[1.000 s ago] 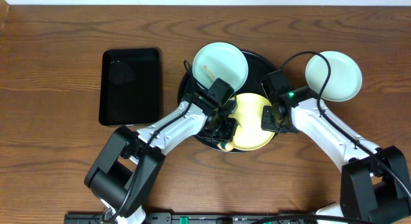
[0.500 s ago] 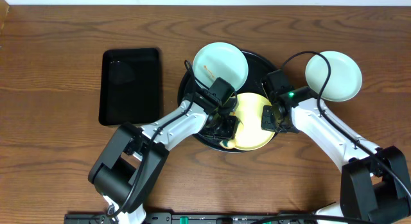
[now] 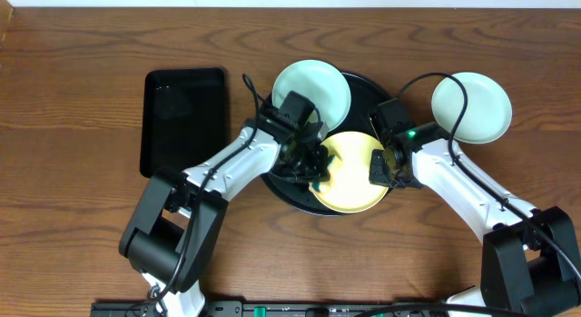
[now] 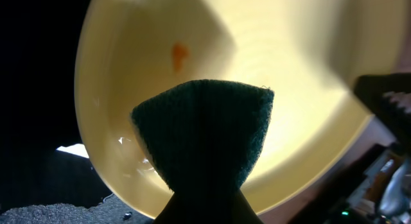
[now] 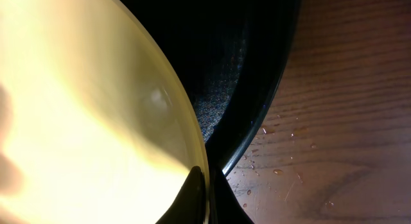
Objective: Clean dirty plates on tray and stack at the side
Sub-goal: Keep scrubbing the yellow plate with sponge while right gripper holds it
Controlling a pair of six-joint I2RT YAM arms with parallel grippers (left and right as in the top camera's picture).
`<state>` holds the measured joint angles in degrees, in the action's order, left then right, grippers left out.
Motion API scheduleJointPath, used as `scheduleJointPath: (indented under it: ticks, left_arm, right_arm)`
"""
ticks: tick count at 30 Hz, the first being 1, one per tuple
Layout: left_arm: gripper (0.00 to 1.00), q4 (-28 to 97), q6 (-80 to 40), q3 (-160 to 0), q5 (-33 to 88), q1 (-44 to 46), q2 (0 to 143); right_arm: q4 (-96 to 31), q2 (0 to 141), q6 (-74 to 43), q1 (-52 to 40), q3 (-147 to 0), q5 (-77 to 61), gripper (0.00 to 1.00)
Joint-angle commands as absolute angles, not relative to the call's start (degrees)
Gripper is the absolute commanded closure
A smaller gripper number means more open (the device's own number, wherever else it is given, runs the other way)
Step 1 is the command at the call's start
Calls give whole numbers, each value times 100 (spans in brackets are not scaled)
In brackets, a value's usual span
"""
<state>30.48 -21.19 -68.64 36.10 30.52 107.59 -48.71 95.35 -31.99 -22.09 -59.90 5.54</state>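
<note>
The pale yellow plate [image 3: 352, 179] lies tilted on the round black tray [image 3: 364, 83]. My right gripper [image 3: 378, 168] is shut on the plate's right rim; the right wrist view shows the fingers [image 5: 203, 197] pinching the rim of the plate [image 5: 77, 108]. My left gripper [image 3: 310, 166] is shut on a dark green sponge [image 4: 202, 134] that presses on the plate's left part [image 4: 270, 44], just below an orange speck [image 4: 179, 52]. One pale blue plate [image 3: 313, 90] sits on the tray's back. Another pale blue plate [image 3: 470, 106] rests on the wood tabletop at the right.
A rectangular black tray [image 3: 185, 120] lies on the table to the left. Water drops dot the wood [image 5: 282, 171] beside the round tray's rim [image 5: 257, 108]. Both arms cross the front half of the table.
My left gripper has moved the sponge from the yellow plate's front edge back toward its left side. The right gripper and the plates have stayed put.
</note>
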Motion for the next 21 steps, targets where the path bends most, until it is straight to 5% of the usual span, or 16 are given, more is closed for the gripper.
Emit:
scheduleJointPath:
  ticks: [1,21]
  left_arm:
    - [93,3074,-2130,-7120,3837,3044,10833]
    - [93,3599,-2091,-7105,3057,3551,10836]
  right_arm:
    - [-4897,9553,-3100,-2215,-5959,574,99]
    - [-4886,9553,-3100,-2215,-5959,574,99]
